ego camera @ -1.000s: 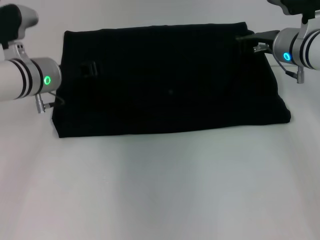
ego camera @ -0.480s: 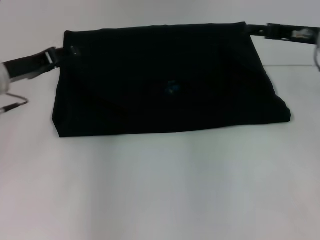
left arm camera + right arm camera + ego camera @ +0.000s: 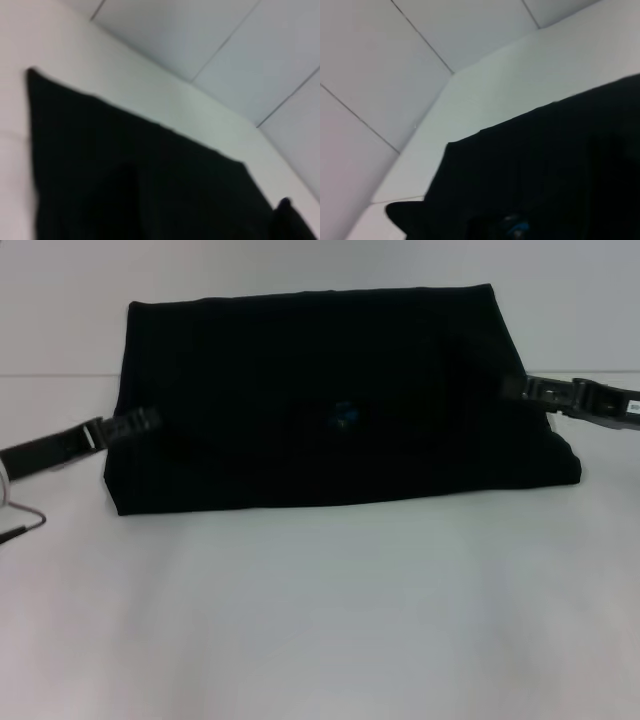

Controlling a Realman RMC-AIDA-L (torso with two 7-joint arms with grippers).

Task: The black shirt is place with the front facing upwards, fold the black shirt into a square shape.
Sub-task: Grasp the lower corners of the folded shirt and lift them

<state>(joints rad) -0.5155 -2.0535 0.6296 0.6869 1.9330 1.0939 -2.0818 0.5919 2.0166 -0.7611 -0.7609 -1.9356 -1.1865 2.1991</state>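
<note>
A plain white desk (image 3: 320,620) fills the foreground; pale panelled walls (image 3: 395,60) with thin dark seams rise behind it.

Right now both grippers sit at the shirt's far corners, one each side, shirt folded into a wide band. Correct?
Not the far corners. In the head view the left gripper and right gripper sit at the side edges of the black shirt, about midway along. The rest holds.
</note>
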